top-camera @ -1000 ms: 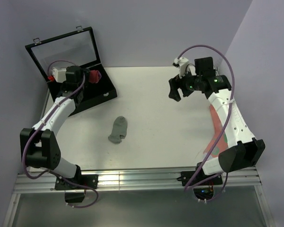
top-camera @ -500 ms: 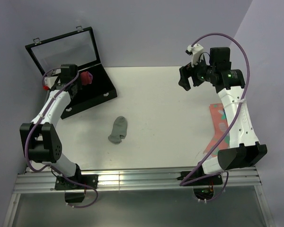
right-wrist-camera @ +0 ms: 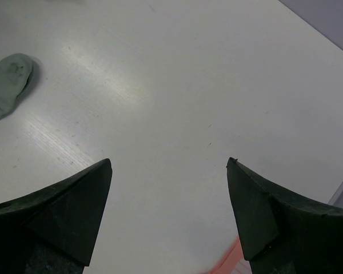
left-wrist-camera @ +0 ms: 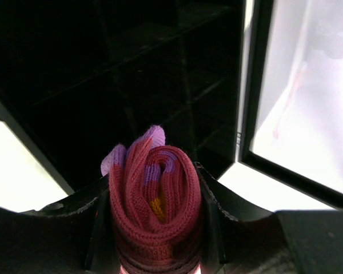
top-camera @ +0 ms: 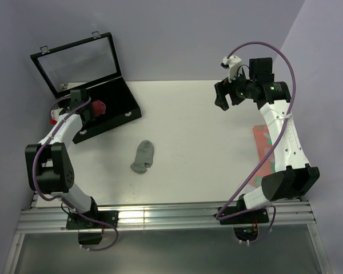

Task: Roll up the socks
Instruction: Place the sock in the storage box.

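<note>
Magenta-red sock (left-wrist-camera: pixel 154 211), rolled tight with purple and orange showing at its core, sat clamped between the half-closed jaws of the left gripper (left-wrist-camera: pixel 154 191), which had drawn back across the open black case (top-camera: pixel 117 111) in the last second, probably to drop it inside. The right gripper (right-wrist-camera: pixel 168 165) had shifted slightly and hung wide open, empty. The grey sock (top-camera: pixel 142 157) lay flat mid-table, unrolled, and the coral one at the right was still to be rolled too. White marks on the case were too small to read
</note>
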